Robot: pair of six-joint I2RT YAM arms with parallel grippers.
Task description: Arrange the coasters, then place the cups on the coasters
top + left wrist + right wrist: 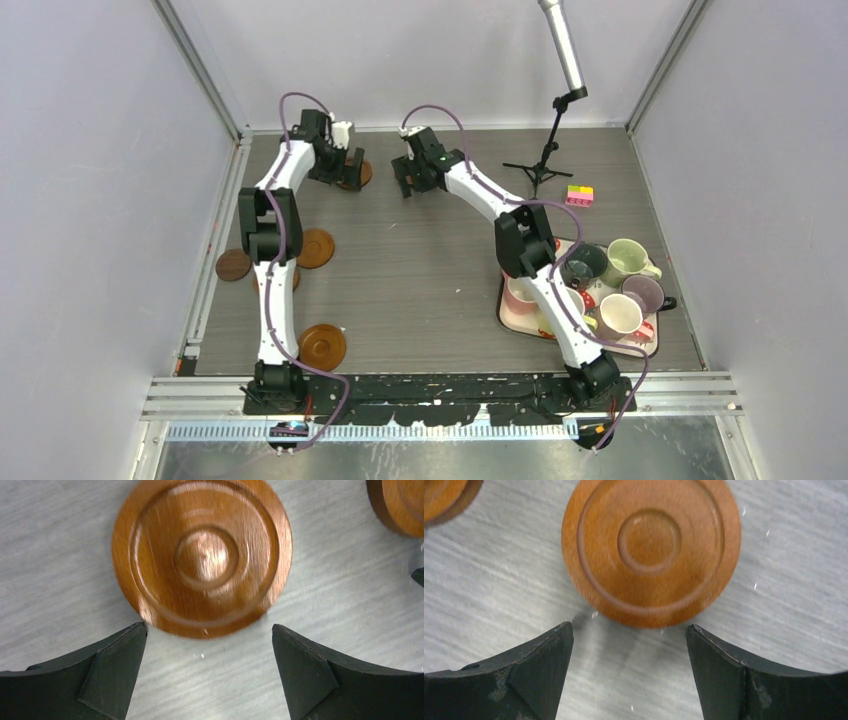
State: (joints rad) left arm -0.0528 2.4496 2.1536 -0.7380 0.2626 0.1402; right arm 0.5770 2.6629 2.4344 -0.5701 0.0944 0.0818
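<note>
Two robot arms reach to the far side of the grey table. The left end effector is spread wide and holds nothing. A glossy brown coaster lies flat on the table just beyond its fingertips, touching neither. The edge of a neighbouring coaster shows in the upper right corner of the left wrist view.

The right end effector is also wide and empty. A ringed coaster lies flat just ahead of its tips, and part of another coaster shows at the upper left.

From above, the left end effector hangs over the far coaster, with the right end effector close by.

Four more discs lie along the left arm: a darker coaster, a lighter coaster just beside it, one partly hidden under the arm, and a near coaster by the arm's base.

The cups sit clustered on a white tray at the right, partly under the right arm. Among them are a dark grey cup, a light green cup, a purple cup and a cream cup. None stands on a coaster.
</note>
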